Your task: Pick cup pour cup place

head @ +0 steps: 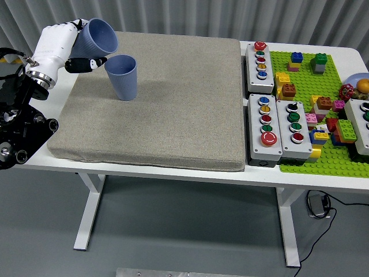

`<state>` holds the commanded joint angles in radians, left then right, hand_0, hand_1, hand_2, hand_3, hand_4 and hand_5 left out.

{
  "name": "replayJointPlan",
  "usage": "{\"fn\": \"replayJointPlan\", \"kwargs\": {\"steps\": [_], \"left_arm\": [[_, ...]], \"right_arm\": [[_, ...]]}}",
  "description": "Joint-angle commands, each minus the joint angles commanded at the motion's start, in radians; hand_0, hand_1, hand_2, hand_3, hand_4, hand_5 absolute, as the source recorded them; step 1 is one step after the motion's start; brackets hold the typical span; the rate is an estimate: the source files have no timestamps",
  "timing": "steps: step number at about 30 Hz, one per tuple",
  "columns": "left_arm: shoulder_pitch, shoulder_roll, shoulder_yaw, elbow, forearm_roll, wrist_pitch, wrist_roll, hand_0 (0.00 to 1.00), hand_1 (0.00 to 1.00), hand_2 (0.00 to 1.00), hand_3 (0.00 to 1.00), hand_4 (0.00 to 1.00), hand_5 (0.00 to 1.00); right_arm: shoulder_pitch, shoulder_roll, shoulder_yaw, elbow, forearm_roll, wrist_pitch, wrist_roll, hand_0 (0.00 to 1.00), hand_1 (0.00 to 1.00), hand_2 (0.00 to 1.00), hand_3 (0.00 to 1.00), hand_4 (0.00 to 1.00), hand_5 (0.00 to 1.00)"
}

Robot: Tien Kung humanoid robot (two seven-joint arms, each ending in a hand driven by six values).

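My left hand (78, 46), white with black fingertips, is shut on a blue cup (98, 38) at the upper left. The held cup is lifted off the mat and tilted, its mouth still facing up but leaning to the right toward a second blue cup (122, 77). That second cup stands upright on the grey mat (167, 109), just below and to the right of the held one. The two cups are close, and I cannot tell whether their rims touch. The right arm does not show.
Three grey button boxes (260, 59) (265, 127) (293, 129) line the mat's right edge. A green baseplate (323, 156) with several loose bricks fills the right side, with another box at the far right edge (362, 124). My black left arm (17, 127) hangs off the table's left.
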<state>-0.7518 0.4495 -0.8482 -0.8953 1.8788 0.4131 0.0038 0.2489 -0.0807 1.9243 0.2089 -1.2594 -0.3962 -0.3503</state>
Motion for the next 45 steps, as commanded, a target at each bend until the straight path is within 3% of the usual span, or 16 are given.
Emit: {"fn": "replayJointPlan", "kwargs": {"steps": [8,14,20,26,34,45], "left_arm": [[-0.034,0.009,0.034,0.049,0.07,-0.02,0.013,0.49,0.5,0.542,0.568,0.763,0.228],[-0.066,0.023,0.079,0.055,0.178,-0.032,0.024,0.492,0.501,0.542,0.568,0.764,0.235],[-0.09,0.036,0.118,0.049,0.189,-0.036,0.037,0.492,0.5,0.541,0.569,0.763,0.24],[-0.108,0.043,0.167,0.045,0.259,-0.038,0.099,0.492,0.5,0.54,0.57,0.763,0.24],[-0.108,0.044,0.185,0.057,0.223,-0.057,0.093,0.49,0.504,0.54,0.57,0.762,0.246],[-0.126,0.054,0.198,0.044,0.252,-0.049,0.099,0.489,0.5,0.54,0.569,0.763,0.252]], "right_arm": [[0.002,-0.002,-0.002,0.0,0.002,-0.001,0.0,0.67,0.55,0.496,0.543,0.034,0.383],[0.004,-0.003,0.0,0.001,-0.002,-0.002,-0.002,0.67,0.55,0.496,0.543,0.035,0.38],[0.007,-0.004,-0.004,0.0,0.002,-0.003,-0.001,0.67,0.55,0.496,0.543,0.035,0.38],[0.006,-0.005,-0.01,0.001,0.008,-0.005,-0.002,0.67,0.55,0.496,0.543,0.035,0.38],[0.003,-0.004,-0.01,0.001,0.005,-0.005,-0.002,0.671,0.55,0.496,0.543,0.035,0.38],[0.011,-0.006,-0.009,0.0,0.007,-0.005,-0.002,0.67,0.55,0.496,0.544,0.035,0.38]]}}
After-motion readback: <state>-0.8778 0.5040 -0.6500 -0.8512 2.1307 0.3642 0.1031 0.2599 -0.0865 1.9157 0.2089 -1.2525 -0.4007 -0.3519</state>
